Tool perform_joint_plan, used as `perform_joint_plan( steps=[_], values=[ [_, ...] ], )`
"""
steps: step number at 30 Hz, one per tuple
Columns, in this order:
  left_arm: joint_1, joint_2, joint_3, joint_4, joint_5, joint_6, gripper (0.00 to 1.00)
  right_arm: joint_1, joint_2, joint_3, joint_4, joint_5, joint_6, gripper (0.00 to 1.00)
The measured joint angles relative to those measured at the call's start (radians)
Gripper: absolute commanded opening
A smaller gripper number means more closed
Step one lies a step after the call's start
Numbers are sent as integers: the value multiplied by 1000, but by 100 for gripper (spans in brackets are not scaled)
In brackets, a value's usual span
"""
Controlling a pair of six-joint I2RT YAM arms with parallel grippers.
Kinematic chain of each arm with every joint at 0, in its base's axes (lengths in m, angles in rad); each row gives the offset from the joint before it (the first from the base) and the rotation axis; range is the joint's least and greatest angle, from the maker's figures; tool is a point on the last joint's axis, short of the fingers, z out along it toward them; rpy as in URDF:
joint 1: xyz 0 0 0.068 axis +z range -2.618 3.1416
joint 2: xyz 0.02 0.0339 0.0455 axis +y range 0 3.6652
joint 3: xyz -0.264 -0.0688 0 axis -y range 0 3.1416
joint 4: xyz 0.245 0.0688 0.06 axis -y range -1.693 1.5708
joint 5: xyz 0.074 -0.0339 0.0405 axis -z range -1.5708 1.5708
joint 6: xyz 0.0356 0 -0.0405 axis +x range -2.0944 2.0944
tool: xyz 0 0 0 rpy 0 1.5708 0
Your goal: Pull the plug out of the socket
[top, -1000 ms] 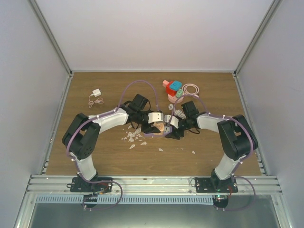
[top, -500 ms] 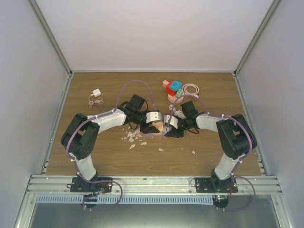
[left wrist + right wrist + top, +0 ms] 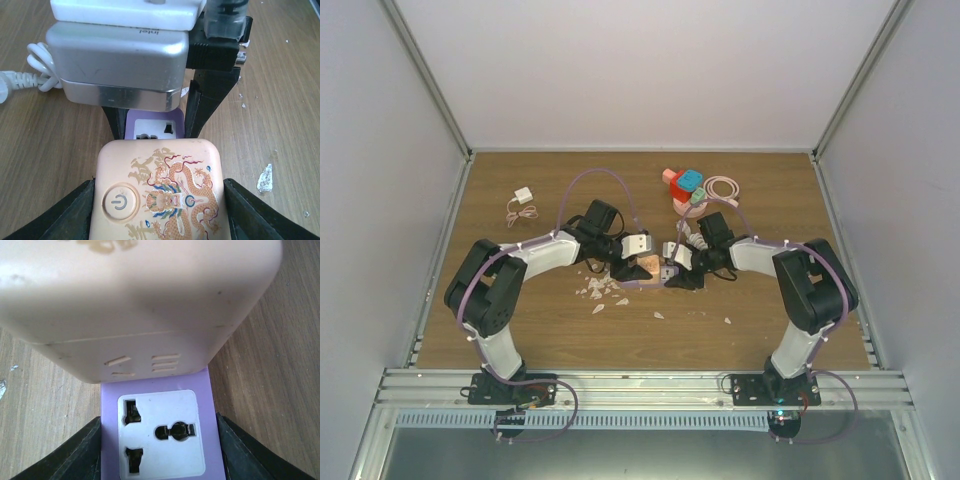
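Apparently the left end effector (image 3: 160,210) holds the pink power cube (image 3: 161,192) and the right end effector (image 3: 159,455) holds its purple socket module (image 3: 160,432), while the plug, the pink cube, seems still attached.

Around the pink plug cube (image 3: 648,264) passage is tight — both arms crowd its sides, white debris (image 3: 598,290) lies near-left, colourful adapters (image 3: 683,187) beyond; bare table (image 3: 520,330) nearer.
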Motion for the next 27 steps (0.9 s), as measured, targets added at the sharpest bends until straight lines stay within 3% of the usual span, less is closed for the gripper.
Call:
perform_joint_plan(
  steps=[16, 27],
  values=[
    [-68, -37, 19, -60, -155, 50, 25, 10, 2, 8, -10, 18, -8, 24],
    [18, -37, 45, -136, -40, 55, 24, 31, 12, 20, 25, 6, 4, 24]
  ],
)
